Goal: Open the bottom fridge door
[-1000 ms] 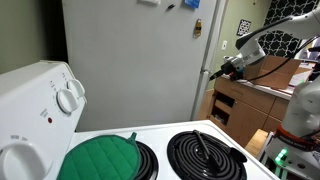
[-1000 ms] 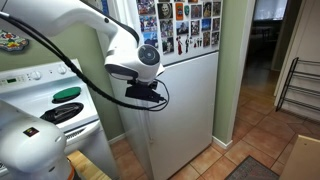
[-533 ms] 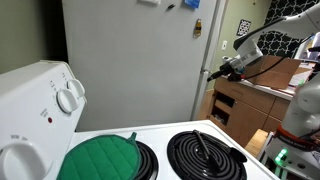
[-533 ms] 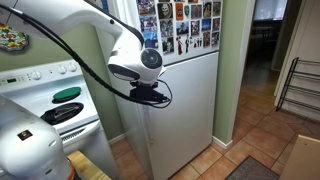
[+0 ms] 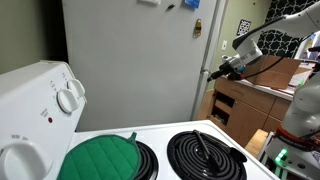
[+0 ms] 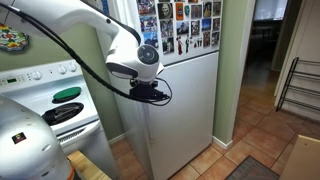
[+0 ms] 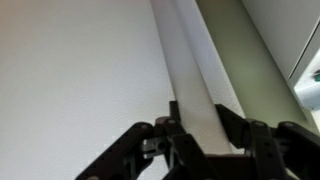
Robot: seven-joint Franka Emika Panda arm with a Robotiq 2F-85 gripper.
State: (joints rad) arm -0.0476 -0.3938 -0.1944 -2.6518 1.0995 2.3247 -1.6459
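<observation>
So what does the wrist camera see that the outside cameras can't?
Only the wrist view shows the gripper up close, with one finger on each side of the handle of the bottom fridge door. Only the exterior views clearly show the white stove with a green pot holder, the photos higher up on the fridge, and the robot's arm. Both show the gripper at the door's handle, and the door looks shut.

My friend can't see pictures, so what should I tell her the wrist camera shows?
Two dark fingers of the gripper sit on either side of the pale handle of the bottom fridge door, which runs up the picture as a white strip. A wide light-grey surface fills the left, a greenish surface the right.
</observation>
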